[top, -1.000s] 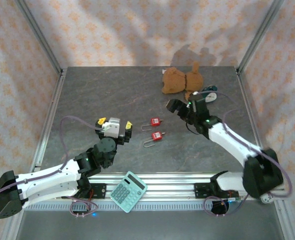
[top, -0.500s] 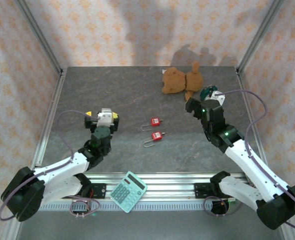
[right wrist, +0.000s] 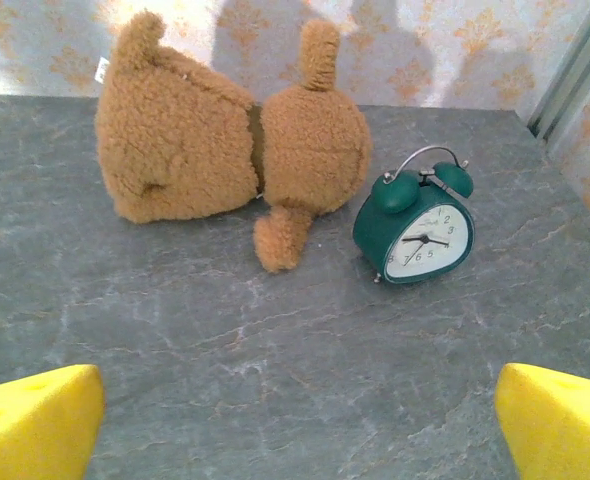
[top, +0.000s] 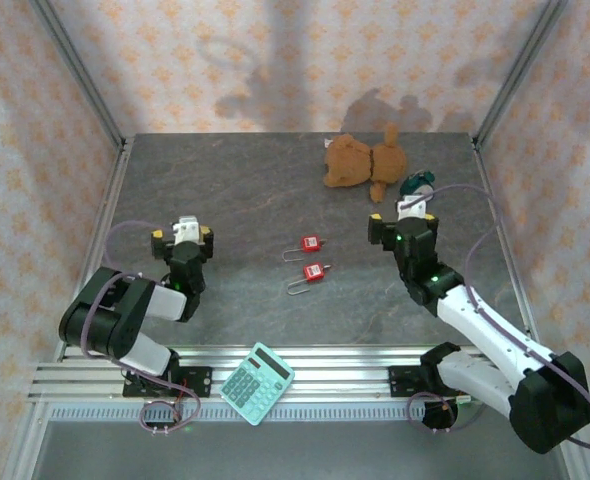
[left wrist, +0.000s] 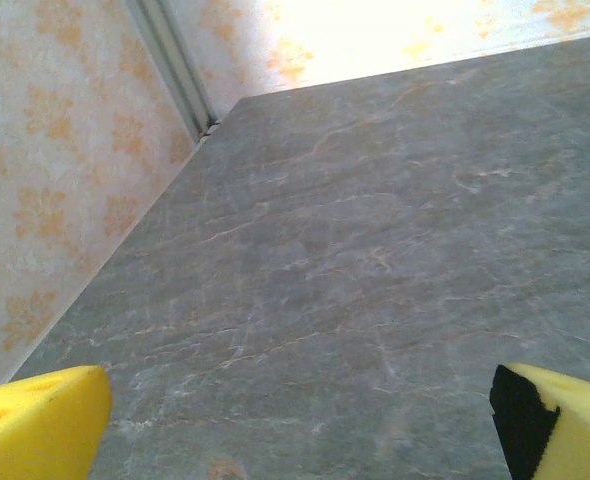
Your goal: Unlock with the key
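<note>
White-and-black arms trail purple cables and carry yellow fingers.

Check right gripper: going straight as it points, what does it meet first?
Likely the teddy bear: its stubby limb lies nearly dead ahead of the open right gripper. The green alarm clock stands just right of that line; depth is unclear.

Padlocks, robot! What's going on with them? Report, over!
Left gripper and right gripper open, empty. Far red padlock and near red padlock lie on the table between arms, untouched. Teddy bear and alarm clock sit behind, not blocking.
</note>
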Action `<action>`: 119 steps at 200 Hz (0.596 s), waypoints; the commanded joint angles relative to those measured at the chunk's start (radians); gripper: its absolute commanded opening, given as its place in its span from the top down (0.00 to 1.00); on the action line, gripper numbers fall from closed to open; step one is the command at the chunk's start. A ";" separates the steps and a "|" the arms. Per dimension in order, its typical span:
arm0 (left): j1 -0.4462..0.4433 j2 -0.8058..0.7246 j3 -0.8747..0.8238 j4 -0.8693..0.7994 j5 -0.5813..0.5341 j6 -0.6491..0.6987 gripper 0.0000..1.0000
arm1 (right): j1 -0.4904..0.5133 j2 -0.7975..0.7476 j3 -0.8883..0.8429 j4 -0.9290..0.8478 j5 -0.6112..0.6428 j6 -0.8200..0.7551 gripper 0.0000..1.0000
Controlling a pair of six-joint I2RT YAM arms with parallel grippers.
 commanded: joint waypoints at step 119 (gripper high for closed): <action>0.140 0.019 0.139 -0.174 0.215 -0.152 0.00 | -0.302 0.554 -0.293 1.010 0.010 -0.002 0.00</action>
